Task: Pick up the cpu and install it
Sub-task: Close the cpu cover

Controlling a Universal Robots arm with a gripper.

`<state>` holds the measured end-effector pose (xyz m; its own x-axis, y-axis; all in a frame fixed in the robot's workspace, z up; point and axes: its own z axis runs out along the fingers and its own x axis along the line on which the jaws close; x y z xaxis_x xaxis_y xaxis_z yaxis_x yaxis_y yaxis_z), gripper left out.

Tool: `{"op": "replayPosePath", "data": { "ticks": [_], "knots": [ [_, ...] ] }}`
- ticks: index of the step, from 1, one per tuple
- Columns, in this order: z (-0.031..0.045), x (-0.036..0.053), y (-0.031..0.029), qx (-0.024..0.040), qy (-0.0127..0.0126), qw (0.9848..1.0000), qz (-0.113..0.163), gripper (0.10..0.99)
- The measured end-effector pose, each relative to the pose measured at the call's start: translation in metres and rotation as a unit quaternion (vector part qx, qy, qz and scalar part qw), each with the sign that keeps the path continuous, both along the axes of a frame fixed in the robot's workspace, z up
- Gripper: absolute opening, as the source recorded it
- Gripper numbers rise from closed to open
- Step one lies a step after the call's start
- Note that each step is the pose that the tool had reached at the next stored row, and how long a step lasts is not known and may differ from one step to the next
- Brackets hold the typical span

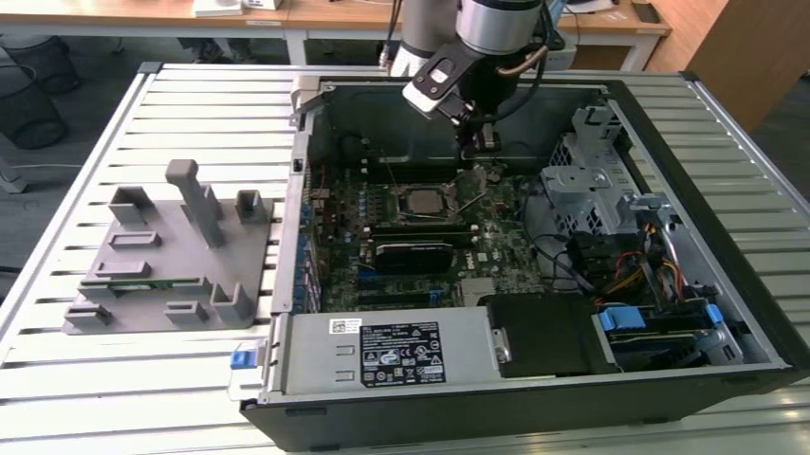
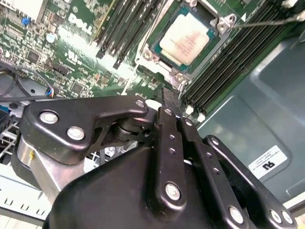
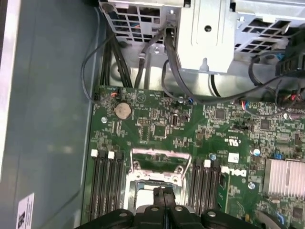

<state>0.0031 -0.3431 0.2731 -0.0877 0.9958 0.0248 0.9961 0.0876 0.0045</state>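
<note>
The cpu (image 1: 424,202) lies flat in the socket at the middle of the green motherboard (image 1: 506,223), inside the open computer case. Its silver top shows in the second wrist view (image 2: 187,40), and part of it shows by the fingers in the first wrist view (image 3: 143,194). My gripper (image 1: 483,144) hangs a little above the board, just behind the socket. Its black fingers (image 3: 159,193) are pressed together with nothing between them. The socket's metal load frame (image 3: 157,160) is swung open, and its thin wire lever (image 2: 267,21) stands free.
A grey holder block (image 1: 165,251) with a green memory stick (image 1: 139,282) stands on the slatted table at the exterior view's left. The case walls (image 1: 303,190), the metal drive cage (image 1: 589,180), cables (image 1: 633,275) and the power supply (image 1: 379,351) hem in the board.
</note>
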Motion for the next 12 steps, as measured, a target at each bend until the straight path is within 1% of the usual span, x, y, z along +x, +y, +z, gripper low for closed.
{"op": "replayPosePath", "data": {
  "ticks": [6, 12],
  "knots": [
    [-0.0026, 0.0096, 0.0028, 0.0000, 0.0000, 1.0000, 0.000, 0.106],
    [-0.0041, 0.0163, 0.0038, -0.0003, 0.0001, 1.0000, 0.000, 0.106]
  ]
}}
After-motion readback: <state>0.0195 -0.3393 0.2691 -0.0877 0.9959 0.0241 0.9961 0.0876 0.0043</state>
